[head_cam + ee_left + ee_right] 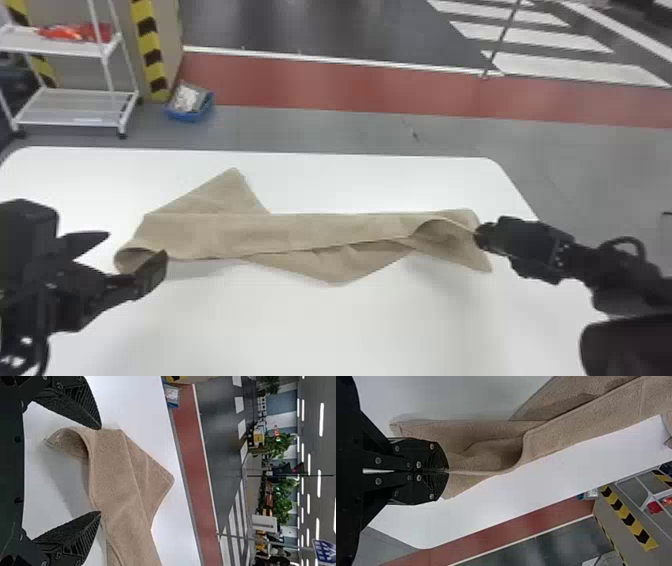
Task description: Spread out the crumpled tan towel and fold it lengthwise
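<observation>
The right arm's black two-fingered gripper (pixel 443 471) has its flat fingers closed together on an edge of the towel, pinching a thin fold of cloth at the right end. The left arm's black gripper with ridged, pointed fingers (pixel 101 470) stands with its fingers wide apart and nothing clamped, at the other end, where the cloth curls up into a small loop. Outward from both lies the crumpled tan terry towel (pixel 280 232), stretched in a loose, folded band across the smooth white table (pixel 320 325), one pointed corner (pixel 227 187) sticking out on the far side and another flap (pixel 340 265) showing on the near side. It looks light, soft and limp, with a napped surface that should grip well between the fingers and is in no danger of breaking; the trouble is rather that it will not hold a shape, so any part left unheld will likely sag, roll or double under. A hold on a single hem near a true corner would serve best, since a pinch in mid-cloth would probably gather several layers and drag the folds along. For the left side, the curled end is the natural place to take, with one finger inside the loop and one outside. Pulled gently apart and a little upward from both ends, the band should open; a hard tug might slip the thin pinch on the right.
</observation>
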